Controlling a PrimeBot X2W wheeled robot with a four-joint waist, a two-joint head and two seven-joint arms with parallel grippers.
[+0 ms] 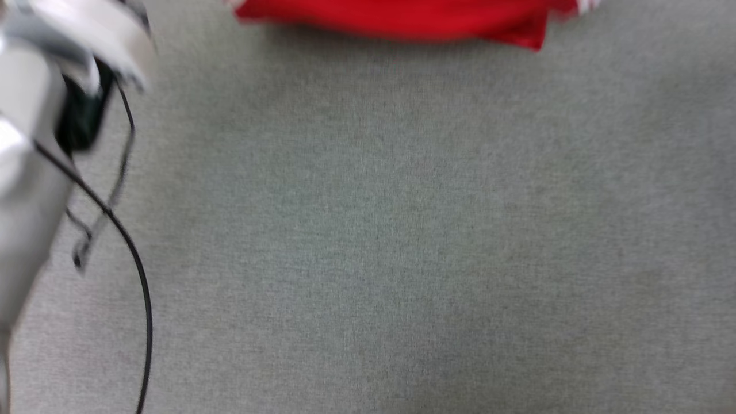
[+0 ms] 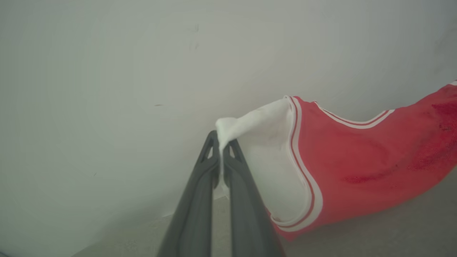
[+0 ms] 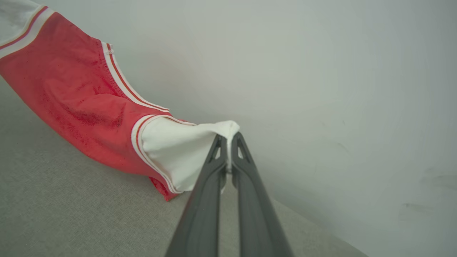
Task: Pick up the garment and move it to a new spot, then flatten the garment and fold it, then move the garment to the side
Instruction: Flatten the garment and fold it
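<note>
My left gripper (image 2: pixel 222 144) is clamped on one white sleeve and my right gripper (image 3: pixel 228 142) on the other. The garment (image 3: pixel 82 92) hangs between them, its red body with striped trim sagging onto the grey surface (image 1: pixel 368 230) near its far edge. I think level, well-separated hands will lay it flat without wrinkles.

Seen from the head, the shirt (image 1: pixel 402 17) is only a smeared red strip, cut off by the top edge, and the pale arm (image 1: pixel 34 144) at the left is blurred and half out of view. At the wrists the shirt runs off the side, each sleeve tip pinched inside the left claw (image 2: pixel 222 142) and the right claw (image 3: pixel 228 138).
</note>
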